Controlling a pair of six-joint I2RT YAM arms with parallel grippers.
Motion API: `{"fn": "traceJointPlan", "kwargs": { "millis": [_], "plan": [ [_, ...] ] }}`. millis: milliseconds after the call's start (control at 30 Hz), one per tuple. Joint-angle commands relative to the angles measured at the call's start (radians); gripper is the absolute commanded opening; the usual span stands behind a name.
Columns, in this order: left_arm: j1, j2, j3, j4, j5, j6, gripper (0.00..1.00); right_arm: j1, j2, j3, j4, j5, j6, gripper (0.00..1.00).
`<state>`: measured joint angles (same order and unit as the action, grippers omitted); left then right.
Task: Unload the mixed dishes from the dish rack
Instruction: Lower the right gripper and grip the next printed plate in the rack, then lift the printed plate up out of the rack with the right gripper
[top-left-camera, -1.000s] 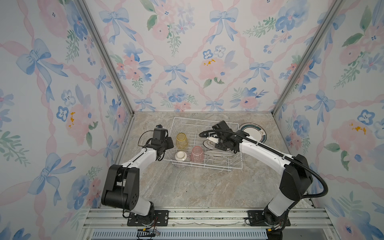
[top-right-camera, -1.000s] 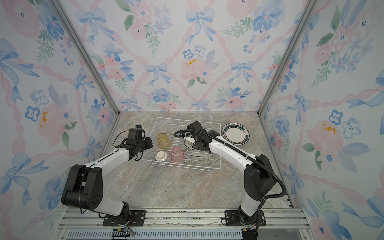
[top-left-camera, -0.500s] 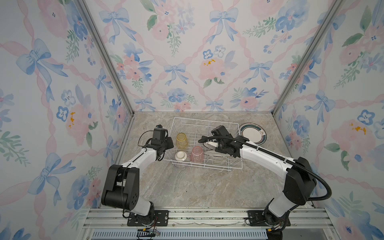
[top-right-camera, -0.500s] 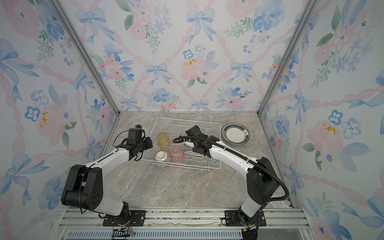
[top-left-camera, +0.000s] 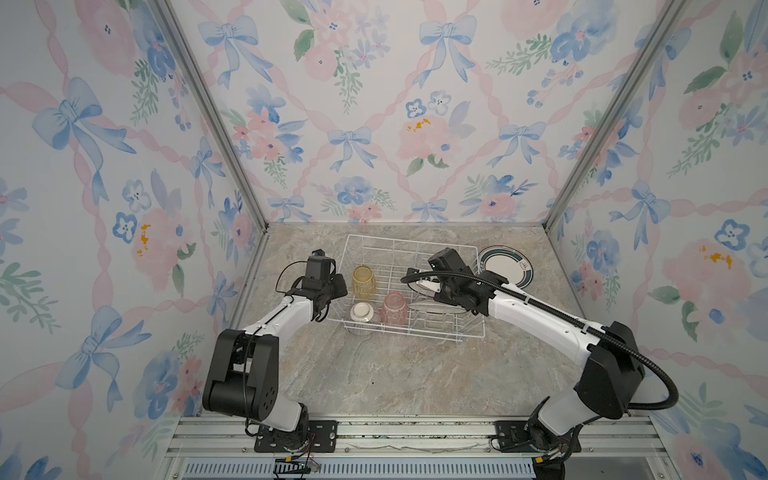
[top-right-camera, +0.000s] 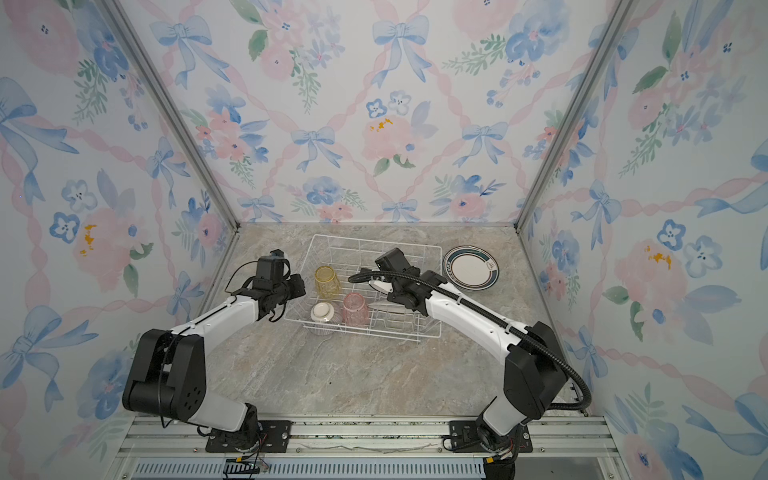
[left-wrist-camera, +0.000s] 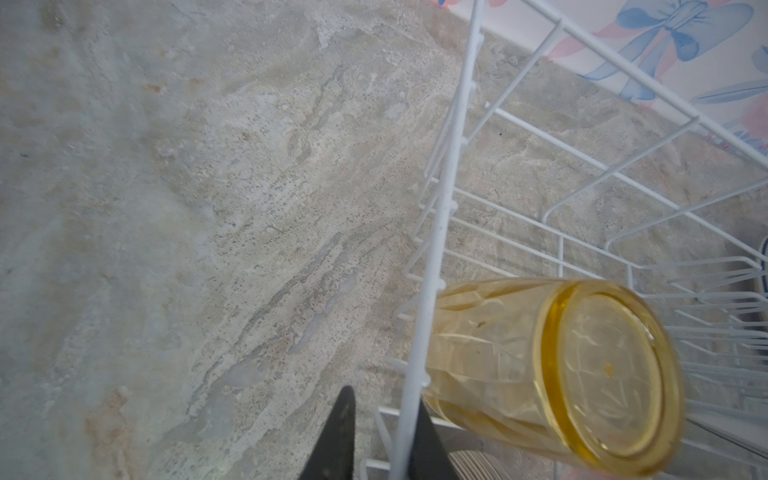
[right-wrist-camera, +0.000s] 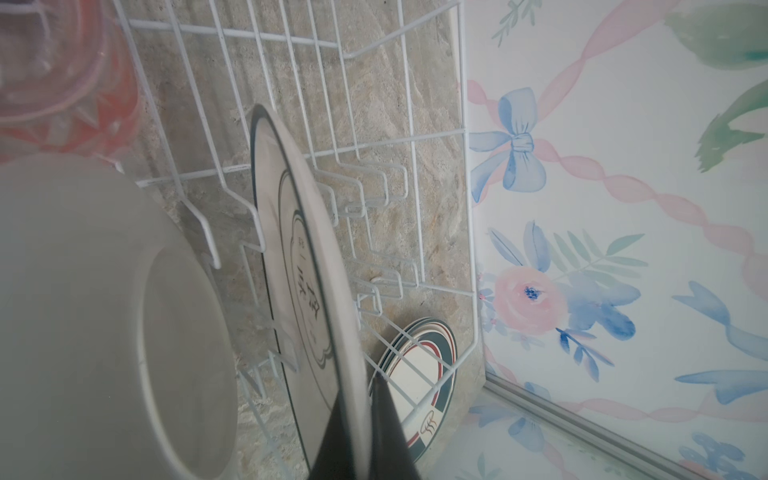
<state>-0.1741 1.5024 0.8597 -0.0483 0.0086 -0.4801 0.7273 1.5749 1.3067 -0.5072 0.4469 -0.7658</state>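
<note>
Floral walls enclose a marble bench (top-left-camera: 395, 374) carrying the rack (top-left-camera: 415, 253). Beside it lies a plate stack (top-left-camera: 505, 266). Right claw (right-wrist-camera: 365, 432) pinches an upright plate (right-wrist-camera: 303, 266); left claw (left-wrist-camera: 378, 440) hovers at the rack's rim by the yellow tumbler (left-wrist-camera: 552, 370).

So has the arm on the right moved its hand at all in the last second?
Yes. The right hand has shifted only slightly and is now closed on a standing plate.
</note>
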Motion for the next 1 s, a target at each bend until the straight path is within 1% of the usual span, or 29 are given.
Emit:
{"fn": "traceJointPlan", "kwargs": {
  "millis": [0,167,333,500,800,967],
  "plan": [
    [-0.004,0.037,-0.024,-0.019,0.047,-0.028,0.21,-0.037,-0.066,0.054,0.118,0.065,0.072,0.0],
    [-0.004,0.042,-0.016,-0.019,0.054,-0.028,0.21,-0.069,-0.104,0.075,0.102,0.034,0.13,0.0],
    [-0.005,0.042,-0.017,-0.02,0.054,-0.025,0.21,-0.116,-0.143,0.089,0.086,-0.021,0.196,0.0],
    [-0.005,0.045,-0.016,-0.019,0.059,-0.024,0.21,-0.162,-0.172,0.095,0.093,-0.04,0.269,0.0],
    [-0.005,0.037,-0.019,-0.018,0.055,-0.025,0.21,-0.315,-0.232,0.109,0.1,-0.238,0.51,0.0],
    [-0.007,0.035,-0.024,-0.018,0.053,-0.028,0.21,-0.44,-0.25,0.126,0.086,-0.365,0.687,0.0]
  ]
}}
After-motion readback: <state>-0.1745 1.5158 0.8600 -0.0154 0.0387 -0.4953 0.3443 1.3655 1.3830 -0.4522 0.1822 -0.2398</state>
